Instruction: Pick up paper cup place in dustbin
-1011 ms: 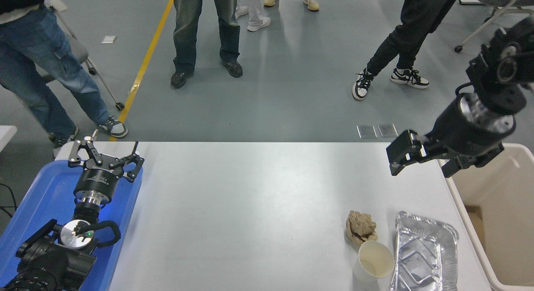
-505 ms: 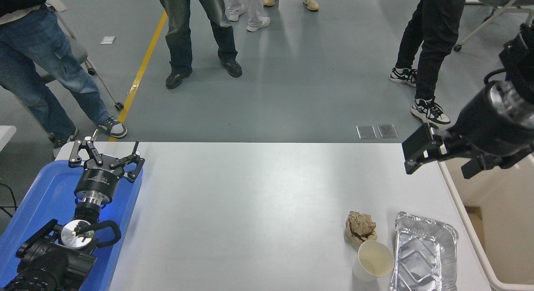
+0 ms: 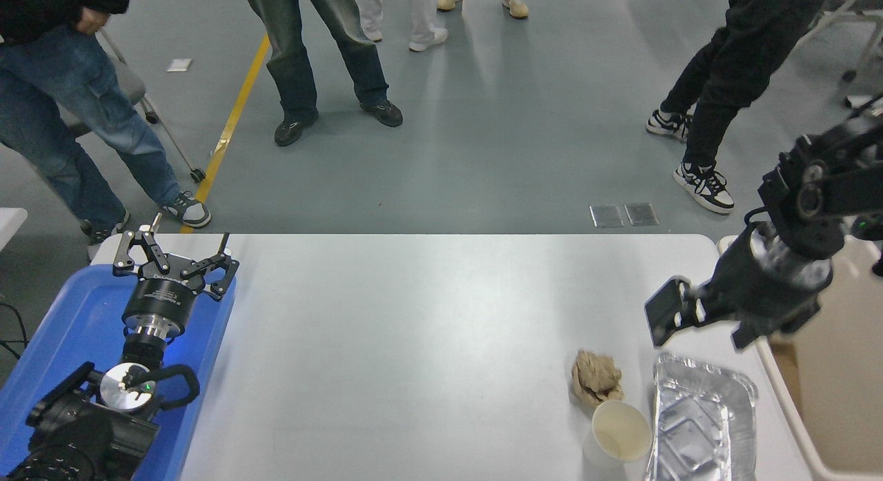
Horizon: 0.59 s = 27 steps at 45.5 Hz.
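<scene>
The paper cup (image 3: pixel 621 433) stands upright near the table's front right, its cream inside showing, between a crumpled brown paper ball and a foil tray. The beige dustbin (image 3: pixel 838 391) stands beside the table's right edge, partly cut off by the picture. My right gripper (image 3: pixel 666 317) hangs above the table just beyond the foil tray's far end, well behind the cup and apart from it. Nothing shows in its hold. My left gripper (image 3: pixel 176 254) is parked open over the blue tray at the lower left.
A crumpled brown paper ball (image 3: pixel 597 377) touches the cup's far side. A silver foil tray (image 3: pixel 703 419) lies right of the cup. A blue tray (image 3: pixel 62 343) sits at the left edge. Several people stand on the floor beyond the table.
My right arm swung right, then came down and nearer, so the gripper now hangs lower, but still high above the foil tray's far end. The cup has not moved. People beyond the table shifted.
</scene>
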Tool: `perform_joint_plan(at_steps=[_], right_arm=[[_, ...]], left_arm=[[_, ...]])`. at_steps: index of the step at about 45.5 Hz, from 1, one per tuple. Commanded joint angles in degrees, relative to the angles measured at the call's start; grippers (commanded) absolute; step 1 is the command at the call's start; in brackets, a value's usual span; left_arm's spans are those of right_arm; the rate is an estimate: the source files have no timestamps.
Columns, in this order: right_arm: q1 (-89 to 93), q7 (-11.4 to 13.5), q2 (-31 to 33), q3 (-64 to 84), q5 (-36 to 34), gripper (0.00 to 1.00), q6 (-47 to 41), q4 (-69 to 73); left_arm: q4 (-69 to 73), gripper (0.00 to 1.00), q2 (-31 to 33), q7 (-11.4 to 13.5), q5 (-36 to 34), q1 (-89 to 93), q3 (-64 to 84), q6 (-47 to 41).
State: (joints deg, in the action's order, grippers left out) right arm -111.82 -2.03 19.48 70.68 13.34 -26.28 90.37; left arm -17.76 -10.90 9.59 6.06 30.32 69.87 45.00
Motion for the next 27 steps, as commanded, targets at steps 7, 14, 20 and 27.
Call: perform_joint_plan(at_steps=[7,14,20,27], right_arm=[[16.6,0.1,0.3,-7.2,3.6,1.0,4.1,-7.3],[21.1,0.2,0.3,-8.5,4.8,1.0,6.6,-8.9],[25.4,0.1,0.4,-9.1,5.8,1.0,8.0,-11.4],[28.5,0.1,1.3,-9.2,8.5,1.0,10.9,-12.9]], left_arm=[[0.0,0.99,0.0,-0.1,-0.1,0.0,-0.1,0.0],[0.0,0.99,0.0,0.0,-0.1,0.0,-0.1,0.0],[0.0,0.99,0.0,0.0,-0.1,0.0,-0.1,0.0],[0.0,0.99,0.0,0.0,-0.1,0.0,-0.2,0.0]])
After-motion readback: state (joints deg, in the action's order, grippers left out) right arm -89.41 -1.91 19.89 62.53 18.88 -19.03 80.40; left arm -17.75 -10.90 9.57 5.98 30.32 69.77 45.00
